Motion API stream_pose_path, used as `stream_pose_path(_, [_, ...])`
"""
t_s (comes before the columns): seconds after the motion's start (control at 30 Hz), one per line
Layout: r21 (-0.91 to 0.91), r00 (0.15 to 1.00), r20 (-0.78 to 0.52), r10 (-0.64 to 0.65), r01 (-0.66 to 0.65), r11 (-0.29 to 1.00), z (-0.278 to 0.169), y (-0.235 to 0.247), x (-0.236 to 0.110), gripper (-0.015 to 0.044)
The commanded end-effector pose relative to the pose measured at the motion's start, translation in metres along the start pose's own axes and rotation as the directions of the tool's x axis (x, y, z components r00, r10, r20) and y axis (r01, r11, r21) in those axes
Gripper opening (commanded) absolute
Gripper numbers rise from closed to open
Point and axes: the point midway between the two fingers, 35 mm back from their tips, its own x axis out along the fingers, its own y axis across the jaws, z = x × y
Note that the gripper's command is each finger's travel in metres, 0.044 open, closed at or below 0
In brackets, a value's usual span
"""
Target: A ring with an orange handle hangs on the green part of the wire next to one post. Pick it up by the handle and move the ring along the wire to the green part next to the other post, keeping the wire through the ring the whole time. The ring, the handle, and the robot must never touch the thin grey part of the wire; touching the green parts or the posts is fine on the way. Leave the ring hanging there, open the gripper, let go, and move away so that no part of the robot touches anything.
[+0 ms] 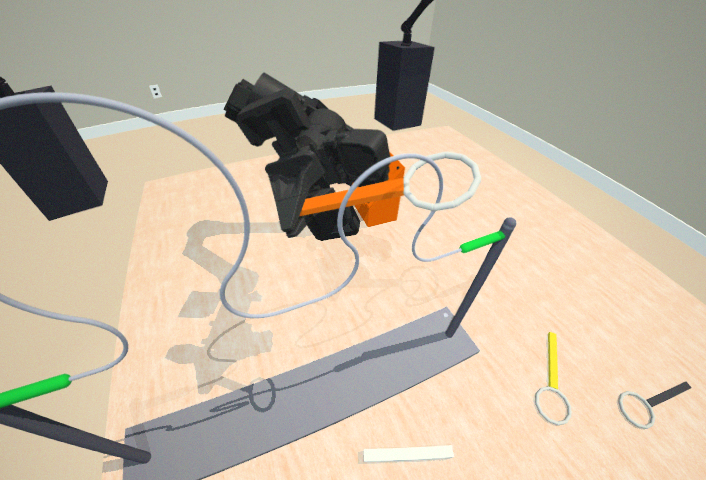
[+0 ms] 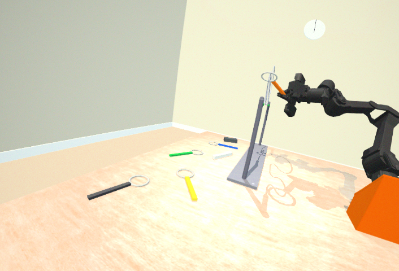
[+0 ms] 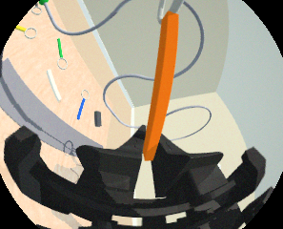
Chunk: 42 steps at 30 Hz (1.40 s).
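Note:
The ring [image 1: 477,180] [image 2: 261,76] [image 3: 162,11] is around the grey wire [image 1: 244,209] [image 3: 201,43], near the right side of the small arch by the right post [image 1: 478,283] in the top view. Whether it touches the wire cannot be told. Its orange handle [image 1: 376,193] [image 2: 277,87] [image 3: 163,81] slants down to my gripper [image 1: 303,210] [image 2: 282,94] [image 3: 147,128], which is shut on the handle's far end. The arch's left side crosses in front of the handle in the top view. One green part [image 1: 481,242] is by the right post, another [image 1: 28,391] by the left post [image 1: 59,433].
The grey base [image 1: 286,418] bears both posts. Yellow [image 1: 552,362] [image 2: 190,188] and black [image 1: 668,394] [image 2: 108,190] handled rings and a white bar [image 1: 407,453] [image 2: 222,155] lie on the table. Green [image 2: 181,153] and blue [image 2: 228,146] ones lie farther along. An orange block [image 2: 382,210] stands near the arm's base.

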Motion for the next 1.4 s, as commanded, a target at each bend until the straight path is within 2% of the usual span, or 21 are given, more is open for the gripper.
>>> stream_pose_path(0.0, [-0.075, 0.999, 0.016, -0.046, 0.047, 0.996, 0.001, -0.007, 0.000, -0.0150])
stream_pose_path(0.37, [-0.267, 0.987, 0.060, -0.149, 0.159, 0.951, 0.003, -0.023, 0.001, -0.0150])
stream_pose_path(0.8, [-0.466, 0.959, 0.133, -0.252, 0.284, 0.838, 0.010, -0.040, -0.001, -0.0150])
stream_pose_path(1.37, [-0.620, 0.919, 0.218, -0.327, 0.389, 0.681, 0.016, -0.051, -0.003, -0.0150])
